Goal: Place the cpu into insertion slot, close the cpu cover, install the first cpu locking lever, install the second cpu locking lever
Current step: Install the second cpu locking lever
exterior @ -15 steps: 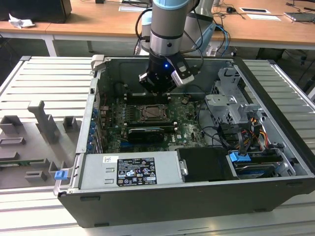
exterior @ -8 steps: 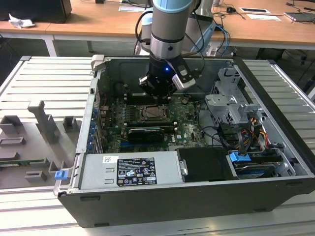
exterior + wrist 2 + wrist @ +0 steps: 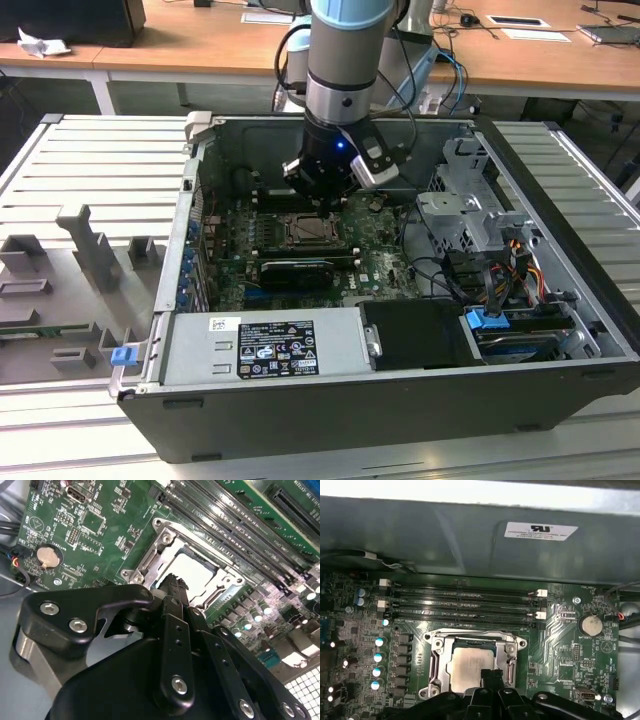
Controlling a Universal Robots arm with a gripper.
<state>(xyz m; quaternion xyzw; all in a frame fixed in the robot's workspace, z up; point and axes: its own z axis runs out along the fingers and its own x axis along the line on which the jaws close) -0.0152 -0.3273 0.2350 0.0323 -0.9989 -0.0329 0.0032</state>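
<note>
The cpu lies flat in the insertion slot on the green board, its silver-beige face showing through the window of the cpu cover. The cover lies down around the chip in both wrist views. My gripper hangs just above the socket's edge with its black fingers pressed together and nothing between them. In the second wrist view the gripper's tip overlaps the bright cpu. In the exterior view the gripper is inside the open case, over the far side of the socket. How the locking levers sit is unclear.
Long black memory slots run beside the socket, with the case wall behind them. A coin battery sits on the board. In the case are a black card, a power supply, a drive cage and cables.
</note>
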